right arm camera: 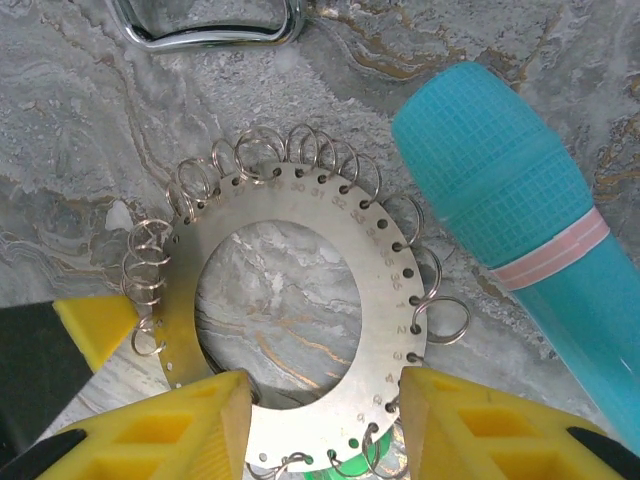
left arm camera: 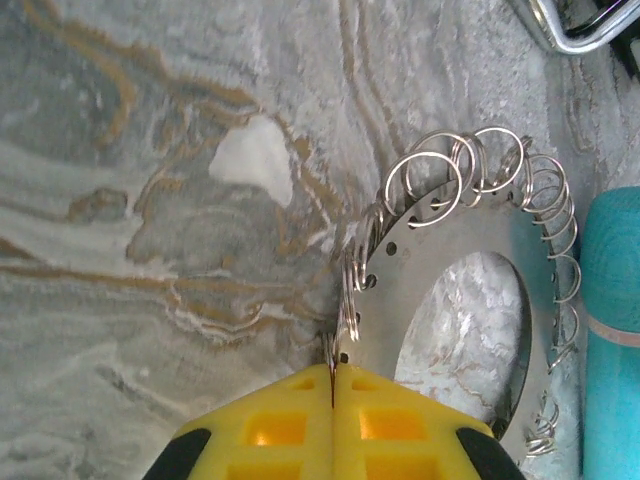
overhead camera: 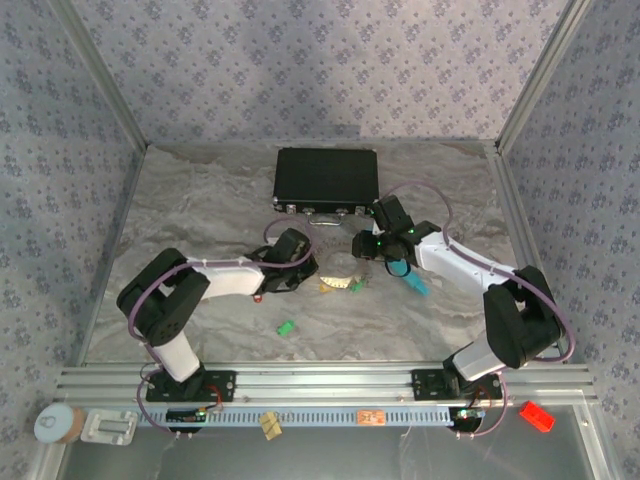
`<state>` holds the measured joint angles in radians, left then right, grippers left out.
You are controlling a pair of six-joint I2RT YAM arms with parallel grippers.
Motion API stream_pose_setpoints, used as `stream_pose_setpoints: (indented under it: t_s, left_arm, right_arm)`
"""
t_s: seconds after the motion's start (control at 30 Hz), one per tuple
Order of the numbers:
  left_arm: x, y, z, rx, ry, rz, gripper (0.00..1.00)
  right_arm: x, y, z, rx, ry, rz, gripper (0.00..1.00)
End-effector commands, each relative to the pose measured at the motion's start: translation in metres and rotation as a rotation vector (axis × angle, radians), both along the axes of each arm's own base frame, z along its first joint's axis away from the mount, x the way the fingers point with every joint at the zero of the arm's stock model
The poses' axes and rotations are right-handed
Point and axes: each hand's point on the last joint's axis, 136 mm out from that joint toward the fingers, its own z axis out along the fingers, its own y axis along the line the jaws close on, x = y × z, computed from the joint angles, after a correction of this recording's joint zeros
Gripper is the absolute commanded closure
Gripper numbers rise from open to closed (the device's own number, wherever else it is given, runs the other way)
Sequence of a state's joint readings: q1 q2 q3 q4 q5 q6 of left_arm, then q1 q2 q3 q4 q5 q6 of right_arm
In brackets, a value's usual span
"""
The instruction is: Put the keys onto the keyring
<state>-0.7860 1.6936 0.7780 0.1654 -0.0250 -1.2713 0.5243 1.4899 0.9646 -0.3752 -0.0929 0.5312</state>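
The keyring [overhead camera: 343,266] is a flat silvery disc with a big hole and small split rings round its rim [left arm camera: 440,250] [right arm camera: 385,270]. It lies on the marble table between both grippers. My left gripper [left arm camera: 333,372] [overhead camera: 305,262] is shut, pinching one split ring at the disc's edge. My right gripper [right arm camera: 325,400] [overhead camera: 372,248] is open, with its yellow fingers [right arm camera: 200,425] over the disc's near rim on either side. A green key [overhead camera: 286,327] lies loose near the front. A yellow key [overhead camera: 333,285] and a small green one [overhead camera: 356,286] lie by the disc. Something green [right arm camera: 350,470] shows under the rim.
A black case [overhead camera: 325,180] stands behind, its metal handle [left arm camera: 580,30] [right arm camera: 210,25] close to the disc. A teal cylinder [overhead camera: 415,284] [left arm camera: 610,330] [right arm camera: 520,200] lies just right of the keyring. A red block [overhead camera: 536,415] sits beyond the front rail.
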Motion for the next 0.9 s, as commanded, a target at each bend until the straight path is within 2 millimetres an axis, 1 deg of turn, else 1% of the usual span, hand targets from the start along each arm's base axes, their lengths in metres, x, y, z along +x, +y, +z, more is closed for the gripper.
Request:
stream_pose_setpoints:
  t_s: [0.0, 0.07, 0.13, 0.2, 0.27, 0.37, 0.47, 0.53, 0.63, 0.7, 0.77, 0.87]
  left_arm:
    - [0.002, 0.001, 0.015, -0.041, -0.033, 0.085, 0.92]
    - [0.0, 0.003, 0.018, -0.036, -0.038, 0.099, 0.76]
    - [-0.002, 0.006, 0.023, -0.027, -0.051, 0.1, 0.63]
    - [-0.002, 0.012, 0.032, -0.001, -0.081, 0.096, 0.52]
    - [0.0, 0.023, 0.046, 0.058, -0.13, 0.087, 0.41]
    - [0.005, 0.036, 0.068, 0.153, -0.206, 0.031, 0.29]
    - [0.011, 0.047, 0.083, 0.215, -0.242, -0.053, 0.28]
    - [0.013, 0.051, 0.084, 0.225, -0.246, -0.108, 0.3]
    - [0.009, 0.045, 0.086, 0.24, -0.27, -0.248, 0.38]
    - [0.002, 0.044, 0.084, 0.28, -0.271, -0.33, 0.39]
    - [-0.004, 0.049, 0.076, 0.289, -0.232, -0.331, 0.39]
    - [-0.015, 0.055, 0.06, 0.197, -0.111, -0.207, 0.39]
  right_arm:
    - [-0.006, -0.007, 0.001, -0.019, 0.0, 0.0, 0.56]
    - [-0.007, -0.009, 0.001, -0.02, 0.001, -0.001, 0.56]
    - [-0.008, -0.01, 0.001, -0.022, 0.001, -0.002, 0.56]
    - [-0.008, -0.01, 0.003, -0.025, -0.003, 0.0, 0.56]
    - [-0.009, -0.01, 0.006, -0.033, -0.012, 0.012, 0.56]
    - [-0.011, -0.003, 0.01, -0.08, -0.039, 0.068, 0.56]
    - [-0.013, 0.008, 0.01, -0.104, -0.035, 0.11, 0.55]
    - [-0.014, 0.018, 0.01, -0.082, -0.025, 0.13, 0.55]
    - [-0.014, 0.028, 0.01, -0.051, -0.013, 0.151, 0.55]
    - [-0.012, 0.029, 0.01, -0.038, -0.012, 0.149, 0.56]
    - [-0.009, 0.026, 0.012, -0.037, -0.017, 0.137, 0.56]
    - [-0.006, 0.019, 0.015, -0.042, -0.025, 0.116, 0.56]
